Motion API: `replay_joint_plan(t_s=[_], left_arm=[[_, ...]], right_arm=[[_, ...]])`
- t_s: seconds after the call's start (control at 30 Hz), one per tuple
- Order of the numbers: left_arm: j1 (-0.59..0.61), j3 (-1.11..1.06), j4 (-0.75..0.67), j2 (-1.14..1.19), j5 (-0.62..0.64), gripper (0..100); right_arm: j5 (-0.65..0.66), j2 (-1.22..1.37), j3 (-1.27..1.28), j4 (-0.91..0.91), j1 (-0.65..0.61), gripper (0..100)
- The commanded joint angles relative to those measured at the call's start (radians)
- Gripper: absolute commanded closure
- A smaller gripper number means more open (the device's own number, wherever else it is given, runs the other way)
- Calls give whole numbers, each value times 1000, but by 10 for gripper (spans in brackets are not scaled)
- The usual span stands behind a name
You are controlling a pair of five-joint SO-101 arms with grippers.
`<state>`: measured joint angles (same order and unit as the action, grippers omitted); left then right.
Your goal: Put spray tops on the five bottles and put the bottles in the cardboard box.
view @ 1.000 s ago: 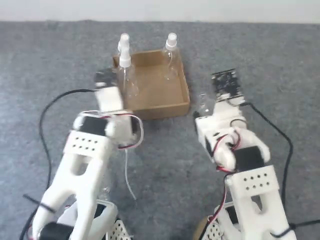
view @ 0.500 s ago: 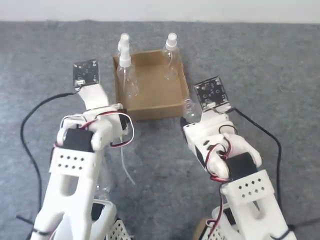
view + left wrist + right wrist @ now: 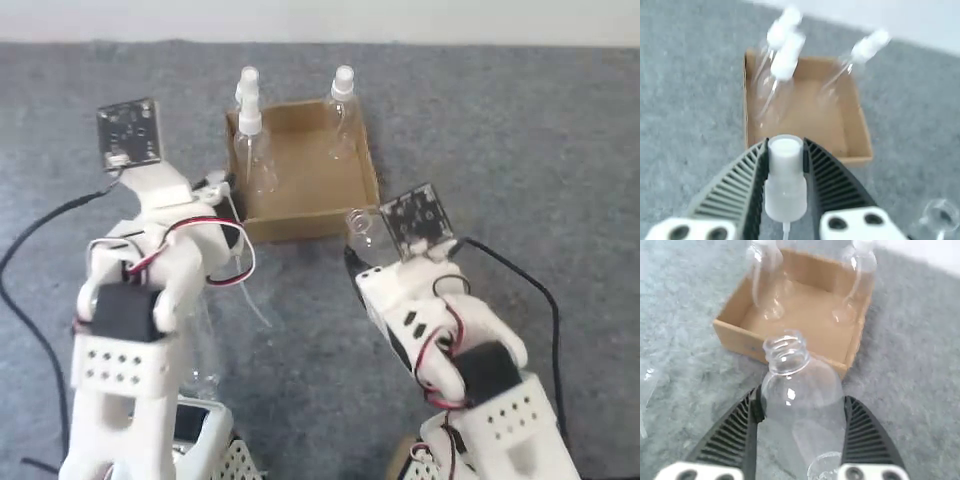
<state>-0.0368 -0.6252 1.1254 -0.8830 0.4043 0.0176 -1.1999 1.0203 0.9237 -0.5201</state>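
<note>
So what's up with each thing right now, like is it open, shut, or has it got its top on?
left gripper: shut on the spray top.
spray top: not on a bottle yet.
right gripper: shut on the held bottle.
held bottle: no top, neck open.
boxed bottles: three, tops on, standing up.
box: open, three bottles inside.

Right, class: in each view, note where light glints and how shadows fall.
Right wrist view: small white glints on the open bottle. Left wrist view: the spray top is evenly lit, without glare. High view: shadows on the carpet are soft, none hard-edged.
</note>
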Motion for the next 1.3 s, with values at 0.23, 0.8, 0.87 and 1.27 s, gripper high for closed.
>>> replay_joint_plan(t_s=[0.23, 0.8, 0.87, 1.27], left_arm=[[0, 139, -163, -64, -2, 989], [-92, 145, -419, -66, -8, 989], [-109, 145, -443, -66, -8, 989], [-204, 140, -516, -66, -6, 989]], right_arm=[[40, -140, 107, -122, -12, 923], [40, -142, 213, -263, -71, 923], [40, -142, 213, -263, -71, 923], [48, -142, 255, -312, -68, 923]])
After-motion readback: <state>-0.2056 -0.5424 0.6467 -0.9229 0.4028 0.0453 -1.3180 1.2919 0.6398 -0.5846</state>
